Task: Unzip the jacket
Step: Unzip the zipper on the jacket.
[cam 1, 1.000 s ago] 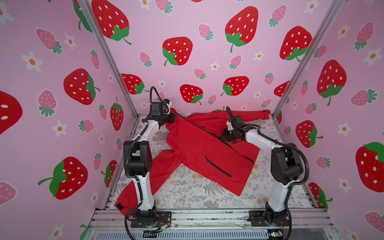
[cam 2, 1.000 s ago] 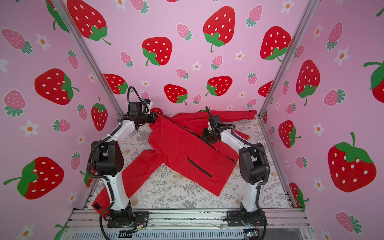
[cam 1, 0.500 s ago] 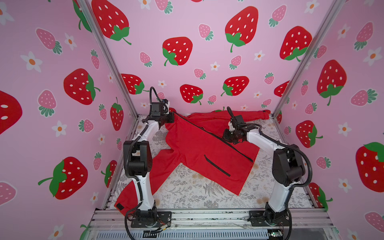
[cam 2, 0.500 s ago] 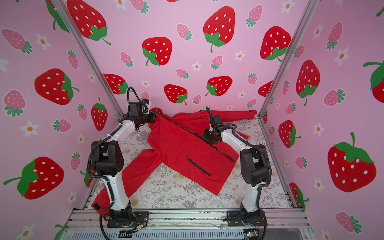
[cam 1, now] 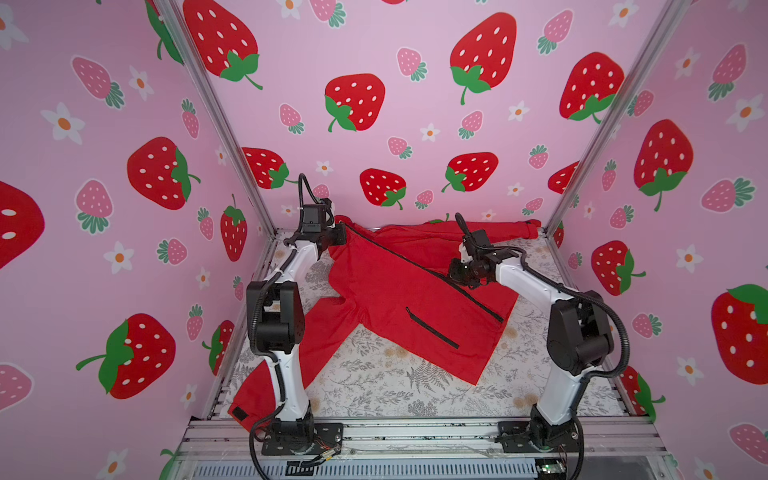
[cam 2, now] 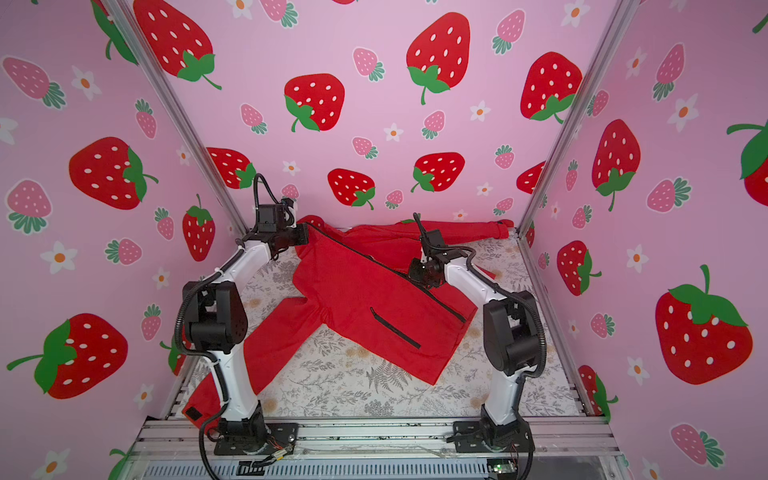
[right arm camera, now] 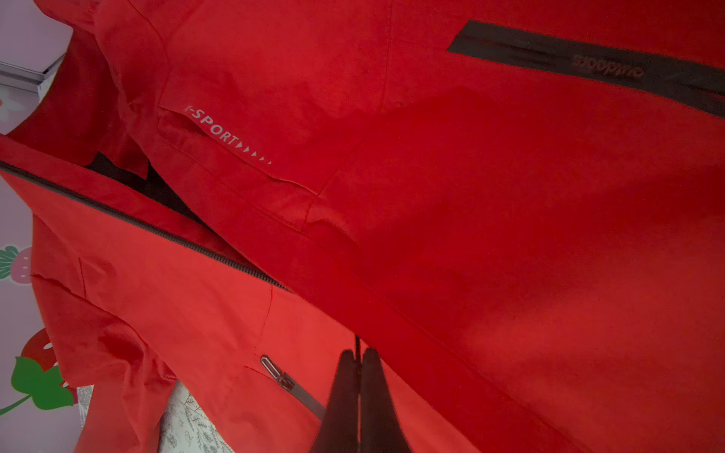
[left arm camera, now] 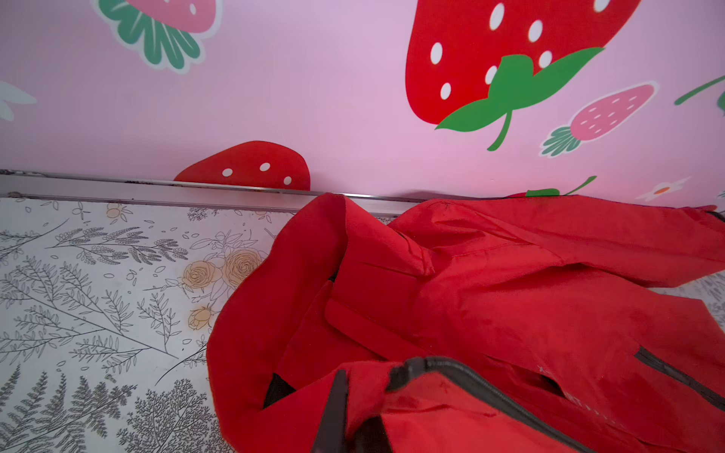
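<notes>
Left claw [cam 1: 338, 237] pinches the collar end of the jacket [cam 1: 386, 291], which lies slantwise on the bench [cam 1: 374, 390]. Right claw [right arm camera: 357, 353] is pressed together on the zipper [cam 1: 399, 257] at mid-front and has shifted a little over the last second. The lower half is still zipped, and the right claw is still moving.

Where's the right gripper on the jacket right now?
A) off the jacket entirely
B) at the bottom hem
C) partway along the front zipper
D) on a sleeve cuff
C: the right gripper is shut on the front zipper, about midway down the jacket.
</notes>
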Controlling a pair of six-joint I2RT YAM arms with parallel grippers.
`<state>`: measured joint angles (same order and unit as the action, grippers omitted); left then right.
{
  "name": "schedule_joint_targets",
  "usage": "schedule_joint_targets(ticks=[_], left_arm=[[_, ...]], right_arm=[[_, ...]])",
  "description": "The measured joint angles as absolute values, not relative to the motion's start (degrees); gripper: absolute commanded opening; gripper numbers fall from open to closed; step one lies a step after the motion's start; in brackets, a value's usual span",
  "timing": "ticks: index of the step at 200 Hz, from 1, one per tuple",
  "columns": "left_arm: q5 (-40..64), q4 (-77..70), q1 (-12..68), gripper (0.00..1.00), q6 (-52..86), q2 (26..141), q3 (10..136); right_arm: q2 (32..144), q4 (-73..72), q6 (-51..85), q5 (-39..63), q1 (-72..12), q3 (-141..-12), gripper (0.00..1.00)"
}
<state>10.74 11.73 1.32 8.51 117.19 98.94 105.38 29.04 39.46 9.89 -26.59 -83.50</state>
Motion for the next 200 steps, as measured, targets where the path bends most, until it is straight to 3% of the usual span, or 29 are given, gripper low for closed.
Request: schedule_joint_targets(ticks=[200], left_arm=[[9.6, 11.4, 1.1, 0.00, 9.3, 117.2, 98.9]], right_arm=[[98.9, 32.4, 36.4, 9.9, -23.5, -78.1, 0.00]])
